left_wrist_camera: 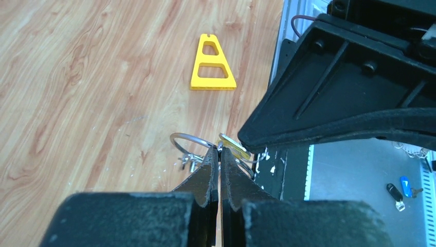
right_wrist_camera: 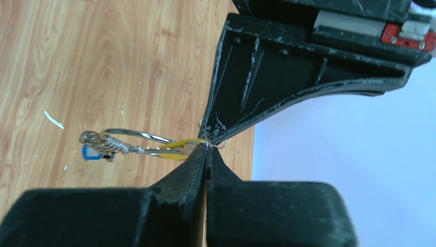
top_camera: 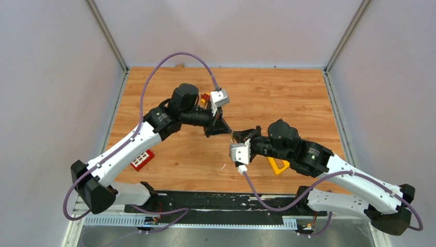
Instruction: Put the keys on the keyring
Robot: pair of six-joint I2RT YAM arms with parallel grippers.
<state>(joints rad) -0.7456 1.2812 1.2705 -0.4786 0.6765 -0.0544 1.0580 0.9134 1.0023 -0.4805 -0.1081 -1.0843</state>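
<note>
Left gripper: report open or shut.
Shut. Left wrist view: the left gripper presses its black fingers together without gap, pinching the thin silver wire keyring.

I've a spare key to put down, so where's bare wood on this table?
Bare wood: the far right corner beyond the right arm, and the near middle between the red block and the yellow triangle. The centre is crowded: left gripper and right gripper meet at the keyring and keys.

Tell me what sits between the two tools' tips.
Only the yellow-tagged key and the keyring: the left tool and right tool pinch them tip to tip. Both wrist views show it.
</note>
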